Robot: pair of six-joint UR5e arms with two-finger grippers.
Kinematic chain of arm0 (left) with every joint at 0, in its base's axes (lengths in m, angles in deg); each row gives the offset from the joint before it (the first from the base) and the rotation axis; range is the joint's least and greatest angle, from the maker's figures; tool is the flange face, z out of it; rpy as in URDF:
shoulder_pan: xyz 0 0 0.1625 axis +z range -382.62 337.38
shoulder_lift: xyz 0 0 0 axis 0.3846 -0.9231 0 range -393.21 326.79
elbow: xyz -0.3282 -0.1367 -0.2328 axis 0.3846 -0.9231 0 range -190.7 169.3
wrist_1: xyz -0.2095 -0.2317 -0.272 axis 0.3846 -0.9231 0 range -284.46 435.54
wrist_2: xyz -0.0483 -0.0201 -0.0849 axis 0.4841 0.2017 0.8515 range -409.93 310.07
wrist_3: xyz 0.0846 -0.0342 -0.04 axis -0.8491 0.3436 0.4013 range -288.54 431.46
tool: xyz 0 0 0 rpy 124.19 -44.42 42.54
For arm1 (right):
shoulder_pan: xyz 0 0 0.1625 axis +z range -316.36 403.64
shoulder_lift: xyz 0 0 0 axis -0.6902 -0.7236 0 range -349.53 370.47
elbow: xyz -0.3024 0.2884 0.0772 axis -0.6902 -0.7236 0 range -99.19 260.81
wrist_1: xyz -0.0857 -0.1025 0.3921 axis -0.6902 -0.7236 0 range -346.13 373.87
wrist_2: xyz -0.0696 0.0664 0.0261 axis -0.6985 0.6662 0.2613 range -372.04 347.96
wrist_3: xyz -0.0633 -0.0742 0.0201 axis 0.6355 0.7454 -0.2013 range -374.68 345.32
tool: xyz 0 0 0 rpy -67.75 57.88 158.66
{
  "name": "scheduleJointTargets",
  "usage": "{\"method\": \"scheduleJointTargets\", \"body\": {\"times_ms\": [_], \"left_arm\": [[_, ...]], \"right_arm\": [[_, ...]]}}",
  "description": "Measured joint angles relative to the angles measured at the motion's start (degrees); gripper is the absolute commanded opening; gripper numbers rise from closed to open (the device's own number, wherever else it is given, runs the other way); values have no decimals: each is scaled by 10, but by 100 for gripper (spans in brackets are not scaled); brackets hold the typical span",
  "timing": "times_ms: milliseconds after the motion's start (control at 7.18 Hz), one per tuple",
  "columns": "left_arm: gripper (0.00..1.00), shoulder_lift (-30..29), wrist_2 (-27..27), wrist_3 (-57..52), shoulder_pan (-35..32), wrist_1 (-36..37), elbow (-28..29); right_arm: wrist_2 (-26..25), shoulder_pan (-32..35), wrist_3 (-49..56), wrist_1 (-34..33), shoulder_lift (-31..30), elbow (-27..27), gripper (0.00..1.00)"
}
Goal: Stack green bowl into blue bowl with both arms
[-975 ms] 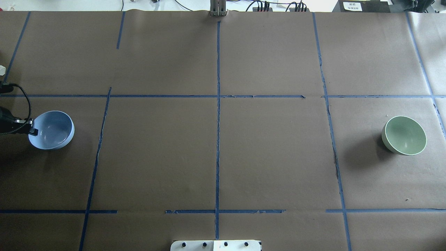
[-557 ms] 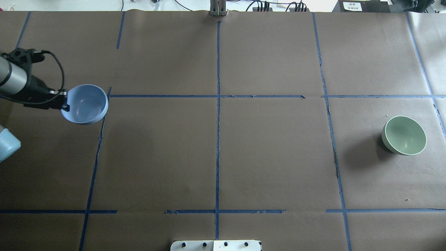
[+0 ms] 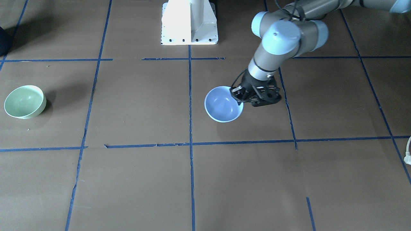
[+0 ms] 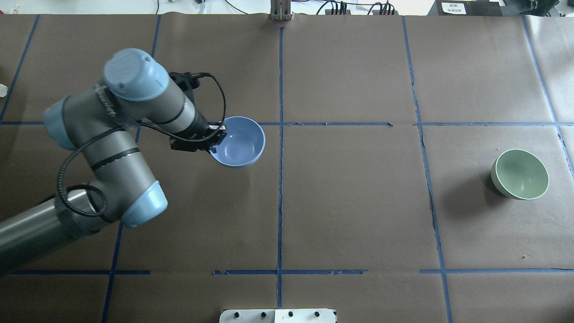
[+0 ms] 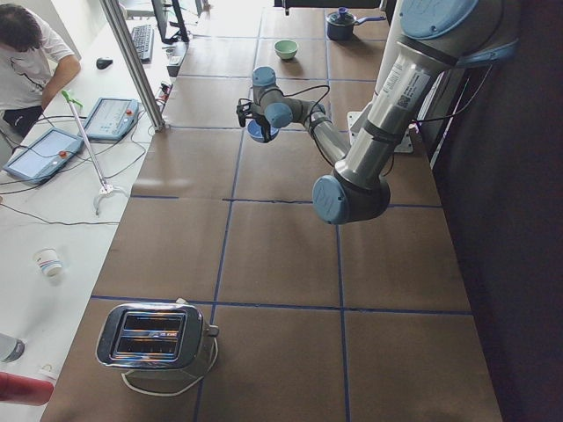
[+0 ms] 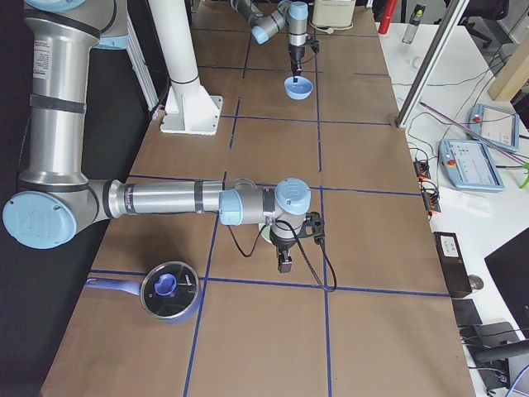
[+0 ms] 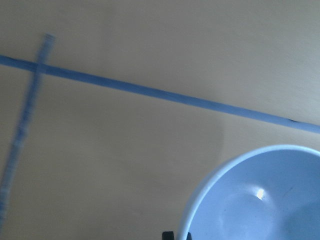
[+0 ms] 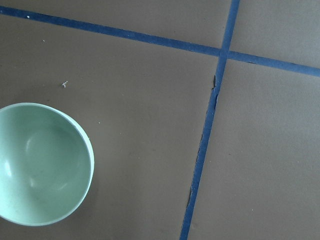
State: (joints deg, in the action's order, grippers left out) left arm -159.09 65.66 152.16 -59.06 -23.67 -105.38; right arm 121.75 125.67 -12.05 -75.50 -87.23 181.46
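At centre-left of the overhead view, the left arm point(image 4: 112, 148) reaches in, and the left gripper point(image 4: 216, 140) is clamped on the left rim of the blue bowl point(image 4: 240, 142), just left of the middle tape line point(image 4: 280, 202). At far right the green bowl point(image 4: 520, 174) sits upright on the table point(image 4: 358, 202). The right gripper point(image 6: 283, 263) hangs near it; I cannot tell whether it is parted or closed

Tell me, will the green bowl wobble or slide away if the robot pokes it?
Probably both. The green bowl has a rounded underside, so a poke near its rim could rock it. It looks smooth and glossy, so it may slide on the brown paper or slip from a loose grip. It seems stiff, not squashy.
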Motion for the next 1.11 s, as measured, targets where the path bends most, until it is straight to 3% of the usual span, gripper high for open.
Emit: {"method": "scheduleJointTargets", "body": {"times_ms": [279,557,697,836,1115], "left_arm": [[2,-44,-39,26,53,-2,34],[20,-50,-53,27,70,-4,48],[70,-50,-54,27,72,-4,53],[100,-50,-54,26,72,-5,56],[100,-48,-54,-4,70,0,49]], "right_arm": [[0,0,0,0,0,0,100],[0,0,0,0,0,0,100],[0,0,0,0,0,0,100],[1,0,0,0,0,0,100],[5,0,0,0,1,1,100]]}}
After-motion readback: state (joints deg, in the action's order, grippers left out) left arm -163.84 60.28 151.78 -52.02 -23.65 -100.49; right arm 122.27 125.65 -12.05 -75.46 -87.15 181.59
